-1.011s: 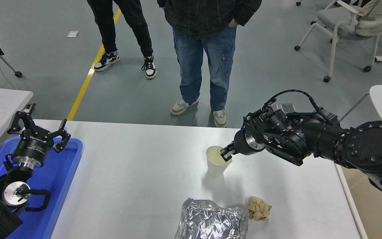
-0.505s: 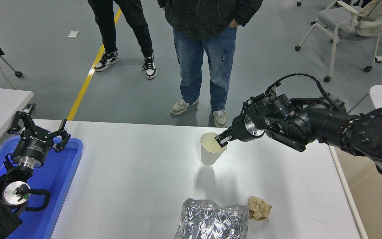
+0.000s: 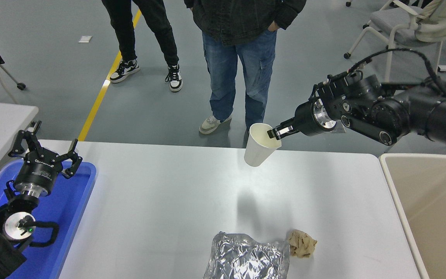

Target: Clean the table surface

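White paper, the cup is now in the air above the far edge of the table, where a second ago it was standing on the table near its middle right; only its shadow lies on the surface below it. The right gripper has lifted it and carried it up and away, its fingers pinching the cup's rim, one finger inside and one outside. The cup hangs a little tilted. A beige bin, which was partly hidden behind the arm earlier, shows now at the right end of the table, so I judge the cup is on its way to be thrown there. For the task this means one piece of rubbish is off the table, but a crumpled foil bag and a brown paper ball lie at the near edge, touching or almost touching each other. The left gripper is parked over a blue tray at the lower left, its fingers spread. On its black body there is light lettering, too small for me to read.
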Available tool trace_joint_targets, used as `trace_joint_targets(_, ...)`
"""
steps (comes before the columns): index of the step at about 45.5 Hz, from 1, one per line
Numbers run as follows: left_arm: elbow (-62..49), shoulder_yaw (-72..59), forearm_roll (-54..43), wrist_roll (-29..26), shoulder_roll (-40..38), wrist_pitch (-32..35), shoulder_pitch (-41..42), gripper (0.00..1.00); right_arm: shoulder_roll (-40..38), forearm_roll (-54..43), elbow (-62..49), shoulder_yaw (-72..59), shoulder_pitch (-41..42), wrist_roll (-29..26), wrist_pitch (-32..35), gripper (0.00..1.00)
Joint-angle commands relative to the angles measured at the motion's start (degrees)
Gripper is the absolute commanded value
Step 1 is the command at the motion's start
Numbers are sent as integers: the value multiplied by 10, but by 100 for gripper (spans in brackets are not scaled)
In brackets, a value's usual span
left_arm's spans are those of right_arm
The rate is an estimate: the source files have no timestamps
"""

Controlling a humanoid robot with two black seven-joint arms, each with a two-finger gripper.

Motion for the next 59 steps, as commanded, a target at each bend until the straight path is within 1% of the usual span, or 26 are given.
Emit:
trace_joint_targets(1, 0, 0, 0, 0, 0, 0, 0, 100, -49, 7, 24, 15, 41, 12, 40, 0)
trace_joint_targets(7, 0, 0, 0, 0, 0, 0, 0, 100, -57, 7, 24, 17, 44, 12, 45, 0)
trace_joint_targets(16, 0, 0, 0, 0, 0, 0, 0, 100, -58, 7, -18, 18, 4, 12, 41, 0)
trace_joint_targets(24, 0, 0, 0, 0, 0, 0, 0, 100, -73, 10, -87, 18, -34, 19, 41, 0)
trace_joint_targets(32, 0, 0, 0, 0, 0, 0, 0, 100, -80, 44, -175, 12, -70, 23, 42, 0)
trace_joint_targets(45, 0, 0, 0, 0, 0, 0, 0, 100, -126, 49, -304, 15, -148, 36, 41, 0)
trace_joint_targets(53, 0, 0, 0, 0, 0, 0, 0, 100, -138, 95, -388, 16, -208, 34, 38, 0)
trace_joint_targets(59, 0, 0, 0, 0, 0, 0, 0, 100, -138, 119, -431, 17, -257, 27, 30, 0)
